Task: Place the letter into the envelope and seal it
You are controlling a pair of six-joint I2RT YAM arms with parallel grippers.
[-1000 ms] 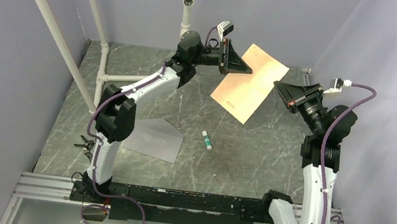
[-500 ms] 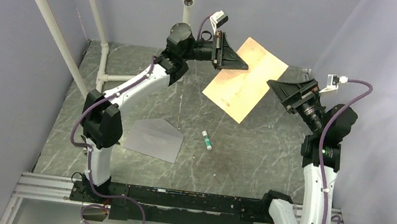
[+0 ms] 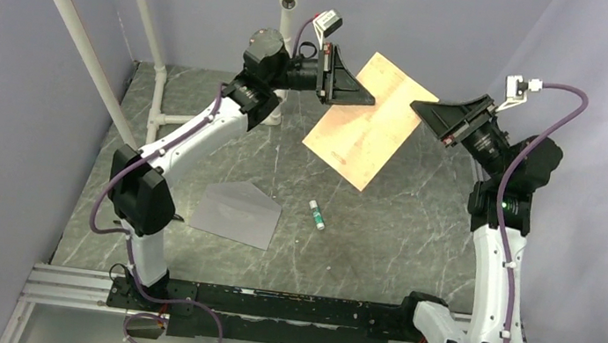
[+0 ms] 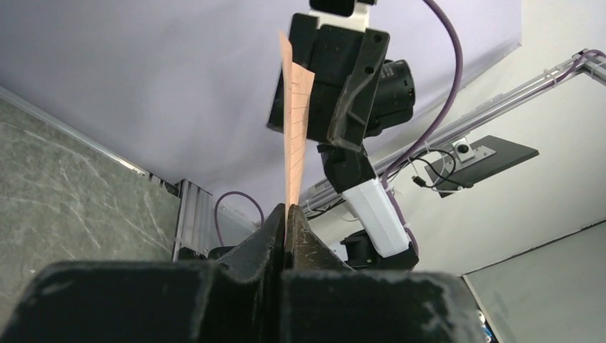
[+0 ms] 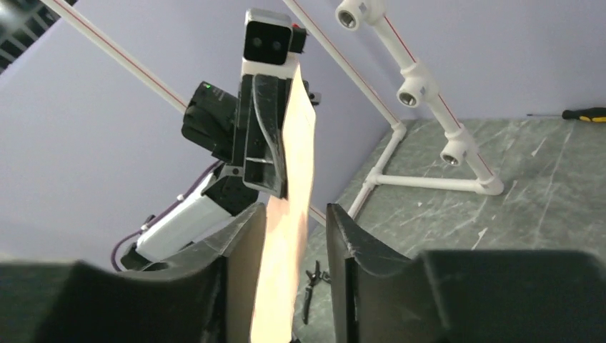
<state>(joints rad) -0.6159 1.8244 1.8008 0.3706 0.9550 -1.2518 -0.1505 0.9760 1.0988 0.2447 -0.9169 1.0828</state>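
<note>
The tan-orange letter (image 3: 364, 126) hangs tilted in the air above the far part of the table. My left gripper (image 3: 370, 100) is shut on its upper left edge; the left wrist view shows the sheet (image 4: 294, 143) edge-on, pinched between the closed jaws (image 4: 286, 218). My right gripper (image 3: 416, 109) is open at the letter's right edge; in the right wrist view the sheet (image 5: 289, 214) passes between the spread fingers (image 5: 296, 209), which do not grip it. The grey envelope (image 3: 237, 212) lies flat on the table at the left, flap open toward the far side.
A small glue stick (image 3: 317, 215) lies on the marble table just right of the envelope. A white pipe frame (image 3: 152, 116) stands at the far left. Pliers (image 5: 309, 286) lie on the table near the left arm's base. A screwdriver (image 5: 582, 114) lies by the far edge.
My left gripper has carried the letter up and to the left. My right gripper has risen and followed, and has opened around the letter's right edge.
</note>
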